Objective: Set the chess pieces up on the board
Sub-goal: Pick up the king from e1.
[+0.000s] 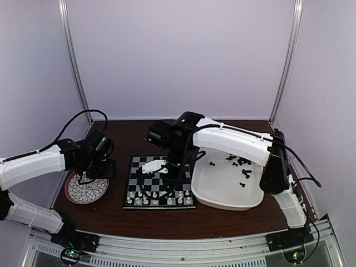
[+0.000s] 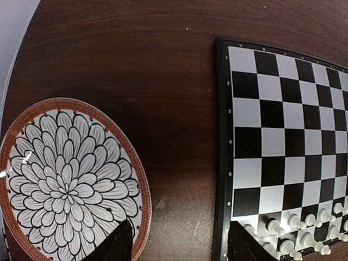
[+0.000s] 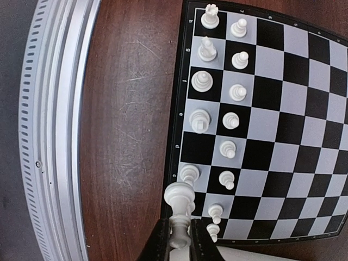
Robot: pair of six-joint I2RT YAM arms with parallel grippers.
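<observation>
The right gripper (image 3: 179, 242) pinched a white piece (image 3: 179, 200) over the board (image 3: 283, 109), at its crowded near edge. The left gripper (image 2: 179, 247) was partly open between plate (image 2: 65, 179) and board.

Top view: even, diffuse light, image soft, only weak shadows on the bench (image 1: 111, 214) beside the tray (image 1: 228, 203). Both wrist views are sharper but barrel-distorted, the board (image 2: 283, 136) edges bowing toward the frame borders. Small glare flecks sit on the plate (image 2: 138, 187) rim at far left; the white chess piece (image 3: 179, 198) pinched in the right gripper (image 3: 179, 235) is bright, not blown out.
</observation>
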